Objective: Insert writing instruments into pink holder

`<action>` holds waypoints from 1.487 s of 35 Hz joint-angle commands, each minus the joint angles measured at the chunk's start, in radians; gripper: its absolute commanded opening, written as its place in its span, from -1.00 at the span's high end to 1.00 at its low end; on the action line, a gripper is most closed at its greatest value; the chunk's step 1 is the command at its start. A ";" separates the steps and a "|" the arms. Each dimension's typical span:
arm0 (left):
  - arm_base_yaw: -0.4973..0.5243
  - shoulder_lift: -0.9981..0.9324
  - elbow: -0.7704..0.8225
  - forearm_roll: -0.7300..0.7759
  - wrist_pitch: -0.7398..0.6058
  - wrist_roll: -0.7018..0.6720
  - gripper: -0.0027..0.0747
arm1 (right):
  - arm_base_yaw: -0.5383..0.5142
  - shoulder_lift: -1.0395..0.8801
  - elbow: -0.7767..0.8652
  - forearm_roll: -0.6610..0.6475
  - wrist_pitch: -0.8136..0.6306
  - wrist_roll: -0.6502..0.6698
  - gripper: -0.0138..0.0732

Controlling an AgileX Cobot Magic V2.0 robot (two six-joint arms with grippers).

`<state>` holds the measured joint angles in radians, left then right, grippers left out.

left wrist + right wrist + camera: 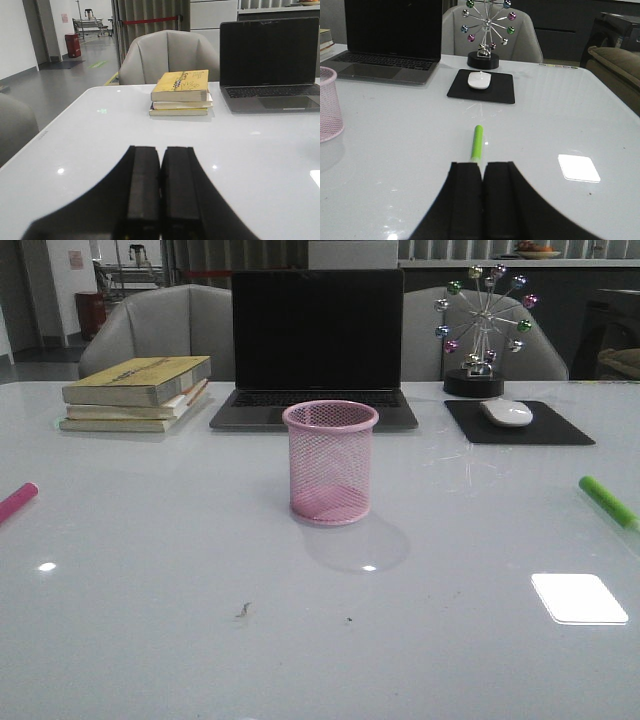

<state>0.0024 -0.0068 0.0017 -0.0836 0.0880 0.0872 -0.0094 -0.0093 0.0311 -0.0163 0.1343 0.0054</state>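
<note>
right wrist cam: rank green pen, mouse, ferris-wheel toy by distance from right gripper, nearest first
1. Green pen: on the table just ahead of the right gripper.
2. Mouse: farther on, on the black pad.
3. Ferris-wheel toy: farthest, behind the pad.

Office: laptop, mouse, books, chairs.

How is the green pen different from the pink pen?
The green pen is bright lime; the pink pen is hot pink. The green pen lies at the table's right edge, the pink pen at its left edge. The right wrist view shows the green pen just ahead of the right fingers; the left wrist view doesn't show the pink pen. Both lie flat on the table, outside the pink holder.
</note>
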 commanded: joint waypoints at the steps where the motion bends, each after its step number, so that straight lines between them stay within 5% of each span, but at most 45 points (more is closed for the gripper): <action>1: 0.003 -0.017 -0.004 -0.002 -0.088 0.001 0.67 | -0.004 -0.015 -0.007 -0.013 -0.089 -0.005 0.56; 39: 0.003 -0.017 -0.002 0.057 -0.099 0.012 0.67 | -0.004 -0.015 -0.007 -0.013 -0.093 -0.005 0.56; 52: 0.003 -0.017 -0.002 -0.088 -0.304 0.012 0.67 | -0.004 -0.015 -0.007 0.044 -0.188 -0.005 0.56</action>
<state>0.0024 -0.0068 0.0017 -0.1264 -0.0469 0.1003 -0.0094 -0.0093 0.0311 0.0000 0.0805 0.0054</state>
